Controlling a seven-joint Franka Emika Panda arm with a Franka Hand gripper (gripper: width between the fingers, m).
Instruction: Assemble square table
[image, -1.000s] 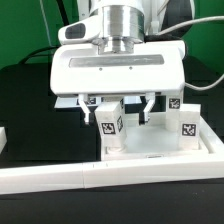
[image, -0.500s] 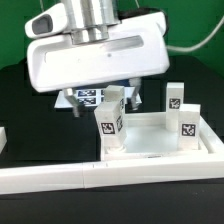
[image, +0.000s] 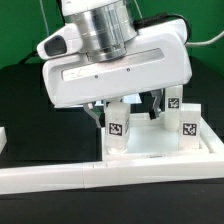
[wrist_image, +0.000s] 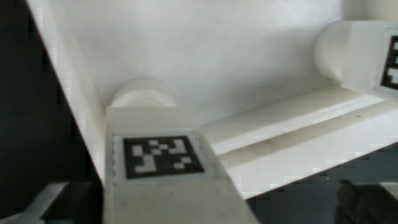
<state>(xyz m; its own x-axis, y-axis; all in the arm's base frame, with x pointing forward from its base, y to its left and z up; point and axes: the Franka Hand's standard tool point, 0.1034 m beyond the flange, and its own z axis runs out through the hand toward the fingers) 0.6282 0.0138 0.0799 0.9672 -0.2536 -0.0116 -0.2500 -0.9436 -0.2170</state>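
- Black tabletop (image: 25, 110) lies under the work, with a green backdrop behind in the exterior view, and a long white border wall (image: 60, 178) runs across the front.
- The square table (image: 160, 148), a white plastic slab with a raised rim, lies on the black surface pressed against that wall, towards the exterior view's right.
- Three white tagged legs show standing upright in its corners: one near leg (image: 115, 128) on the exterior view's left, one near leg (image: 186, 125) on the exterior view's right, and a rear leg (image: 174, 99) behind it.
- The wrist view looks down along one leg's tagged side to its foot, with the slab's rim (wrist_image: 285, 125) running off to another leg (wrist_image: 365, 55).
- The gripper (image: 128, 108) straddles the top of the left near leg, jaws spread wide apart and not yet gripping it.
- Handling judgement: the legs look like light, rigid, smooth plastic, so they could slip or twist in a loose pinch.
- A firm hold across the flat sides of the upper leg, just below the flat top, seems the best spot.
- The slab looks stiff and light enough to shift if pushed sideways; the wall in front of it should brace it.
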